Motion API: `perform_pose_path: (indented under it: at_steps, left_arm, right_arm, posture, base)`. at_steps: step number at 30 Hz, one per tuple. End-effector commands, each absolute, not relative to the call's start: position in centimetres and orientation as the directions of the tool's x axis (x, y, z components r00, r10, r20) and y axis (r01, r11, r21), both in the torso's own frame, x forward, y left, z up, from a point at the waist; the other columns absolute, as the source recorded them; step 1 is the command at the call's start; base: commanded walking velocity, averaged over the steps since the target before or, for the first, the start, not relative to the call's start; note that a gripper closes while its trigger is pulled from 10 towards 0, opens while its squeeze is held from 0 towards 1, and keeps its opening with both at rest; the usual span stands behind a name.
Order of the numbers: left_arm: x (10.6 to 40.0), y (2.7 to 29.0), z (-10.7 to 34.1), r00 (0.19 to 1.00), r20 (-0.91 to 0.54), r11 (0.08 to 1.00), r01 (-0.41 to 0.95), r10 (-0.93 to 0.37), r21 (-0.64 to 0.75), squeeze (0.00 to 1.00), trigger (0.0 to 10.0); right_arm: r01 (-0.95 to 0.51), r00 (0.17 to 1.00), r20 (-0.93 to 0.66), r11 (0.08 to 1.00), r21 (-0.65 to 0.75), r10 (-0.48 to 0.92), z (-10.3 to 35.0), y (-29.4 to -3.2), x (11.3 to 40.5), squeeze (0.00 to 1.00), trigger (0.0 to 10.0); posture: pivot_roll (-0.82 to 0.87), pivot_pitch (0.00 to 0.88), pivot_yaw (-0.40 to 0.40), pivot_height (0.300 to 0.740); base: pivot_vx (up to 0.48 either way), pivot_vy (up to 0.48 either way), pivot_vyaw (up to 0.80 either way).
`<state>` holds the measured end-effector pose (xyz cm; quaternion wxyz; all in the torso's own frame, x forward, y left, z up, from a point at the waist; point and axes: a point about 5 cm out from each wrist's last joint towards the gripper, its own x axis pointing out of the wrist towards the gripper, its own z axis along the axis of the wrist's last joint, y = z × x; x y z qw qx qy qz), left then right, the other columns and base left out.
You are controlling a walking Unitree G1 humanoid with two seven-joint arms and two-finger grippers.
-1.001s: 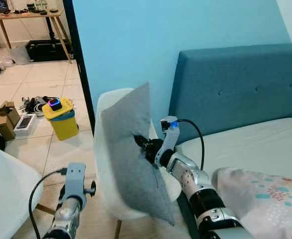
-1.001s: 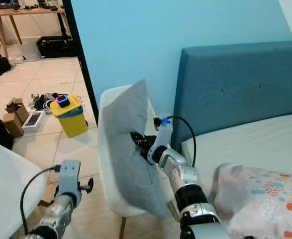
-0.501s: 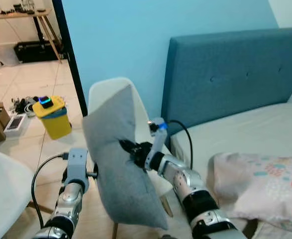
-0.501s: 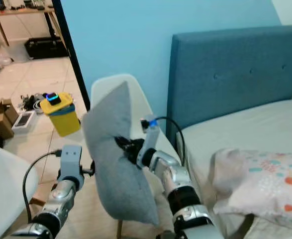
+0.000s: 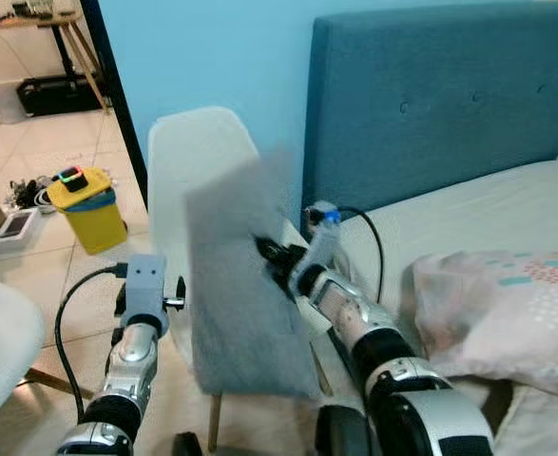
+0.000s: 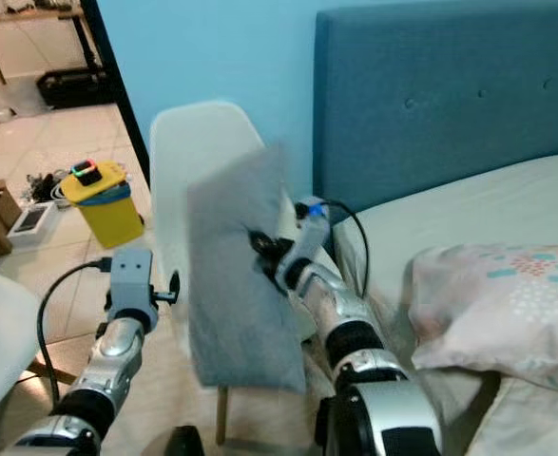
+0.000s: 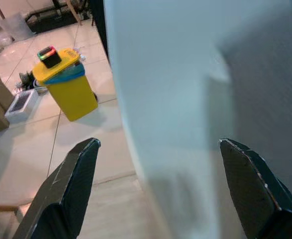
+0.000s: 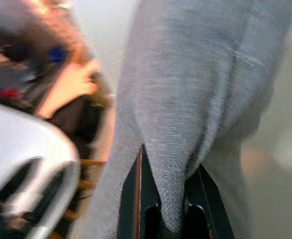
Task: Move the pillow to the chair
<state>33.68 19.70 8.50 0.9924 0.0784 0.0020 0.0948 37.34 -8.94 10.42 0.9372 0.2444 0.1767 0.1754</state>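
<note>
- The right tool [image 6: 262, 249] is clamped on a fold of the grey pillow [image 6: 236, 266], holding it upright over the white chair [image 6: 195, 142] seat.
- The left tool [image 7: 158, 164], fingers spread wide, hovers beside the chair's back, touching nothing.

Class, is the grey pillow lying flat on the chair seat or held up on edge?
On edge: the right pincer pinches a fold of the pillow, which hangs upright before the chair.
</note>
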Motion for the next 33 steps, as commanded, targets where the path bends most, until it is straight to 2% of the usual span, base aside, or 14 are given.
perform_pose_path:
  at_steps: [1,2,3,6,11,14,19,21,23,29,33]
  left_arm:
    - [33.9,20.4,9.7,0.977,0.061,0.959,-0.212,0.205,0.185,0.00,10.0]
    - [34.0,20.5,10.1,0.974,0.078,0.957,-0.223,0.212,0.185,0.00,10.0]
    - [34.0,20.5,10.1,0.974,0.078,0.957,-0.223,0.212,0.185,0.00,10.0]
    - [34.1,20.8,11.1,0.968,0.116,0.954,-0.242,0.224,0.178,0.00,10.0]
    - [34.2,20.7,11.9,0.965,0.146,0.953,-0.242,0.217,0.182,0.00,10.0]
    - [34.4,20.3,12.8,0.964,0.175,0.954,-0.234,0.202,0.186,0.00,10.0]
    - [34.5,20.1,13.4,0.962,0.194,0.955,-0.229,0.193,0.187,0.00,10.0]
    - [34.8,20.0,15.1,0.951,0.247,0.956,-0.234,0.187,0.178,0.00,10.0]
    - [34.9,20.0,16.2,0.942,0.280,0.956,-0.239,0.186,0.172,0.00,10.0]
    - [34.6,20.5,19.7,0.904,0.382,0.949,-0.268,0.190,0.163,0.00,10.0]
    - [34.2,20.6,20.5,0.896,0.401,0.949,-0.275,0.193,0.157,0.00,10.0]
  right_arm:
    - [-0.103,0.888,-0.353,0.875,0.473,0.295,8.8,-10.2,36.9,0.00,10.0]
    - [-0.026,0.879,-0.417,0.898,0.439,0.229,7.8,-11.1,36.6,0.00,10.0]
    - [-0.026,0.879,-0.417,0.898,0.439,0.229,7.8,-11.1,36.6,0.00,10.0]
    - [0.094,0.822,-0.547,0.910,0.404,0.158,5.6,-11.7,35.3,0.00,10.0]
    - [0.129,0.782,-0.603,0.906,0.403,0.157,4.3,-10.8,34.4,0.00,10.0]
    - [0.099,0.762,-0.603,0.877,0.470,0.237,4.0,-8.0,33.7,0.00,10.0]
    - [0.087,0.759,-0.590,0.854,0.512,0.276,4.1,-6.6,33.6,0.00,10.0]
    - [0.062,0.765,-0.561,0.830,0.554,0.317,4.8,-4.6,33.6,0.00,10.0]
    - [0.049,0.772,-0.545,0.824,0.564,0.327,5.2,-4.0,33.7,0.00,10.0]
    - [0.061,0.835,-0.478,0.818,0.572,0.272,7.1,-4.0,35.1,0.00,10.0]
    - [0.055,0.841,-0.470,0.822,0.566,0.268,7.4,-3.8,35.3,0.00,10.0]
  posture:
    - [-0.14,0.048,-0.014,0.530]
    - [-0.13,0.049,-0.019,0.525]
    - [-0.13,0.049,-0.019,0.525]
    - [-0.12,0.047,-0.028,0.510]
    - [-0.12,0.043,-0.027,0.505]
    - [-0.13,0.039,-0.025,0.505]
    - [-0.12,0.031,-0.025,0.505]
    - [-0.12,0.023,-0.028,0.505]
    - [-0.11,0.019,-0.029,0.505]
    - [-0.09,0.005,-0.033,0.505]
    - [-0.08,0.012,-0.033,0.505]
  base:
    - [0.000,0.000,0.00]
    - [0.000,0.000,0.00]
    - [0.000,0.000,0.00]
    - [0.000,0.000,0.00]
    - [0.000,0.000,0.00]
    - [0.000,0.000,0.00]
    - [0.000,0.000,0.00]
    - [0.000,0.000,0.00]
    - [0.000,0.000,0.00]
    - [0.000,0.000,0.00]
    - [0.000,0.000,0.00]
